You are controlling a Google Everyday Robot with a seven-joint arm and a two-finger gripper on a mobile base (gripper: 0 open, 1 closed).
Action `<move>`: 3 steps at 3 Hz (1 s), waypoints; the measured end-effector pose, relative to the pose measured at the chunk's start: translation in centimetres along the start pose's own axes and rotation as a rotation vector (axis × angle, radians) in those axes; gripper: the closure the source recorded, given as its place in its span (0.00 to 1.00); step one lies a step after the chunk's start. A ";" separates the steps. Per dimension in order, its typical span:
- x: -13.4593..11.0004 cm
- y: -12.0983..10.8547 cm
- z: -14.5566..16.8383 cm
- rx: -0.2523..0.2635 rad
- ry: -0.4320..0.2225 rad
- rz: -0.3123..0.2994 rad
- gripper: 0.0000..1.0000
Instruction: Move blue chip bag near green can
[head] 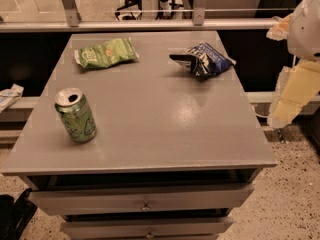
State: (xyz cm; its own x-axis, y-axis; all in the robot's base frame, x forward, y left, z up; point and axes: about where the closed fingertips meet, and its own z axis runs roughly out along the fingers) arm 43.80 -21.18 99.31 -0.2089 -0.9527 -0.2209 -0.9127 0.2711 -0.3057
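The blue chip bag (202, 59) lies crumpled on the far right part of the grey table top (160, 119). The green can (76, 115) stands upright near the table's front left, with its silver top open. The two are far apart, on a diagonal across the table. My gripper (292, 96) hangs from the white arm at the right edge of the view. It is off the table's right side, to the right of the bag and below it in the view, and it holds nothing that I can see.
A flat light green chip bag (106, 52) lies at the far left of the table. Drawers (145, 201) sit under the table top. A rail (150, 25) runs behind the table. A speckled floor lies to the right.
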 end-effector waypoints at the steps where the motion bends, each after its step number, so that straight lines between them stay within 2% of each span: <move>1: 0.0 0.0 0.0 0.000 0.000 0.000 0.00; 2: -0.2 -0.3 0.1 0.018 -0.001 -0.008 0.00; 3: -1.4 -2.6 3.0 0.038 -0.034 -0.007 0.00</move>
State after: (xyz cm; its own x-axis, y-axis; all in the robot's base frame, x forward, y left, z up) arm 47.48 -20.14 97.60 -0.1898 -0.9495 -0.2497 -0.9000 0.2699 -0.3423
